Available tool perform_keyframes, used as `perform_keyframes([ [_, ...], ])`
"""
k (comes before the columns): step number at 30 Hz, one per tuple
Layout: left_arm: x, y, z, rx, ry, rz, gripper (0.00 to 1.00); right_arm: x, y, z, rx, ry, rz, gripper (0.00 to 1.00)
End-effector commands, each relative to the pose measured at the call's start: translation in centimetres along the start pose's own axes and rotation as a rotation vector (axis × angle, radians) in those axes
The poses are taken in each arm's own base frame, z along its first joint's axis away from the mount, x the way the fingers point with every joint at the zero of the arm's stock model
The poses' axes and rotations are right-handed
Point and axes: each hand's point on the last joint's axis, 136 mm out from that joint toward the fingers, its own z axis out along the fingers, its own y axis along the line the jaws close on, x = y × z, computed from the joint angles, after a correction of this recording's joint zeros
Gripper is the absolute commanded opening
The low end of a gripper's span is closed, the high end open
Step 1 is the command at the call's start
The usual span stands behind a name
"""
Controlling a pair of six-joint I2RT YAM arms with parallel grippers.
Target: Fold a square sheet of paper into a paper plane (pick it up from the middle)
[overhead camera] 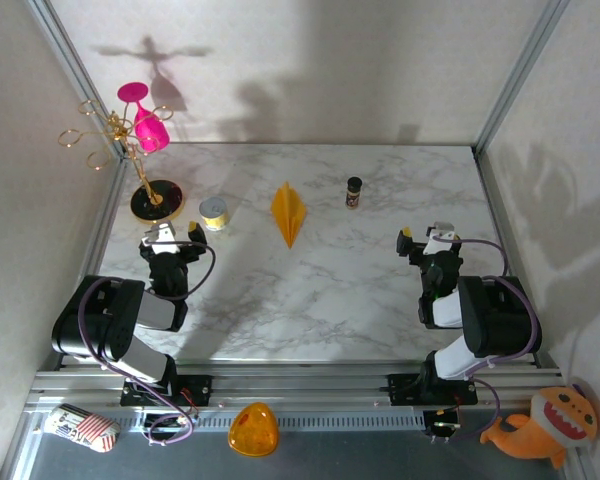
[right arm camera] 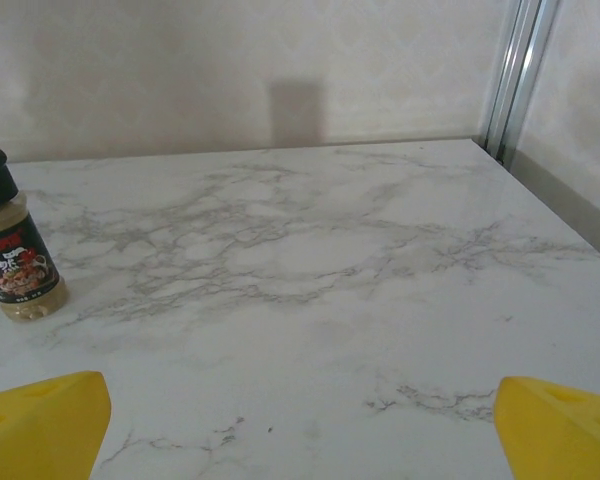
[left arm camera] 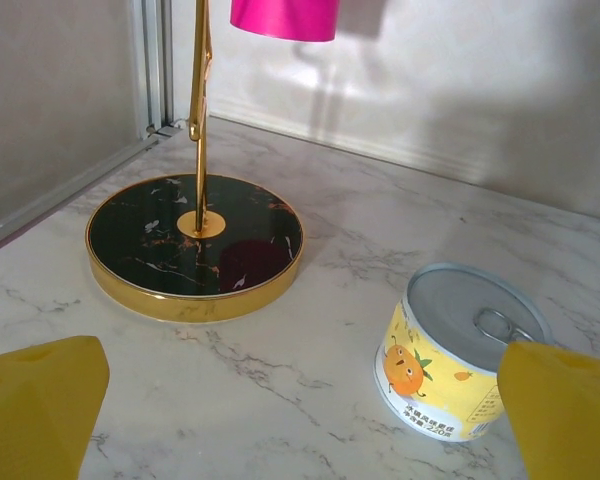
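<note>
Left gripper (overhead camera: 177, 233) first: jaws spread wide with nothing between them, and on its wrist cam we can see both yellow fingers (left arm camera: 40, 405) parked at the bottom corners of the shot. The right gripper (overhead camera: 425, 236) is the same, spread wide and empty, hanging over bare marble.

The paper plane (overhead camera: 288, 212) lies flat on the table (overhead camera: 330, 290), out in the middle between the two arms and a bit further from the bases than either gripper. It's already a slim dart. The long axis runs near-to-far, with the sharp tip pointing back toward the arms and the wider end away. From the left gripper it sits off to the right and slightly ahead, and from the right gripper it's the mirror of that. We'd say the left is a touch nearer, but it's close. To us the folding looks done.

Containers: the tin (overhead camera: 214, 211) just ahead of the left gripper has its pull-tab lid on, so we can't see inside. The spice bottle (overhead camera: 354, 191) is capped, with pale stuff in it. The pink glass (overhead camera: 148, 128) hangs upside down on the gold rack (overhead camera: 157, 200), so it's empty.
</note>
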Motion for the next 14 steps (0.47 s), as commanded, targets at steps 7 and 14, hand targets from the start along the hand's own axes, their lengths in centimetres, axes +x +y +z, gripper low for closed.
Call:
perform_keyframes([
  [7,-0.42,0.33,0.35,-0.026,-0.012,0.003,0.99,-0.92,0.1,0.36,-0.009,-0.03,0.011,0.99],
  [14,-0.37,0.32,0.34,-0.024,-0.011,0.002,0.99,-0.93,0.12,0.36,-0.01,-0.03,0.011,0.99],
])
